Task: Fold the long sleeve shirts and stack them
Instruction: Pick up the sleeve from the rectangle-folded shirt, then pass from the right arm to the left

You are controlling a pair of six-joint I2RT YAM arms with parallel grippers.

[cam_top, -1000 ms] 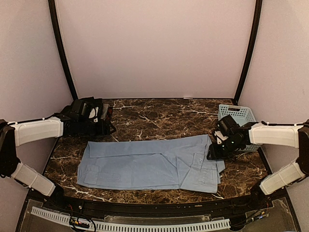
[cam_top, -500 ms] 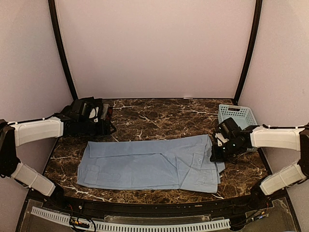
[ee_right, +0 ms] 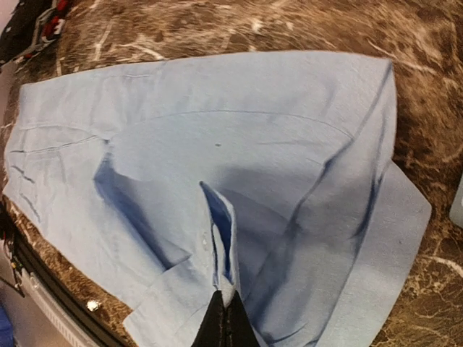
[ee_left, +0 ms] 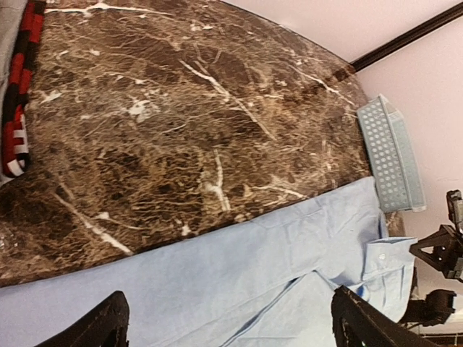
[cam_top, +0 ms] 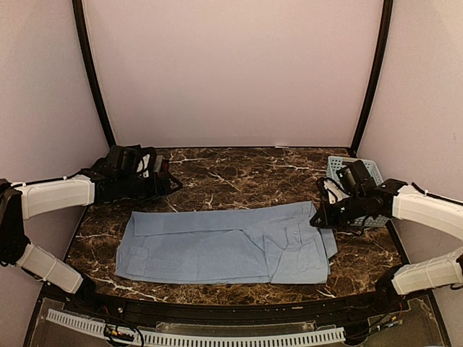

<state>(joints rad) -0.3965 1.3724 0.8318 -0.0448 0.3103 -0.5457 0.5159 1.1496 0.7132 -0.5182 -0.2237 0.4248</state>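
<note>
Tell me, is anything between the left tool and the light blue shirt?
Nothing visible. Only bare marble table lies between the open left tool and the light blue shirt; the basket sits far off at the right edge.

This looks like a robot test cell in a lab, not a home: plain pale walls (cam_top: 231,72) and curved black poles (cam_top: 90,72) box in a brown marble-patterned table (cam_top: 239,170). The left arm (cam_top: 54,196) and right arm (cam_top: 427,206) are mounted at its near edge, by a white slotted cable duct (cam_top: 217,337).
</note>
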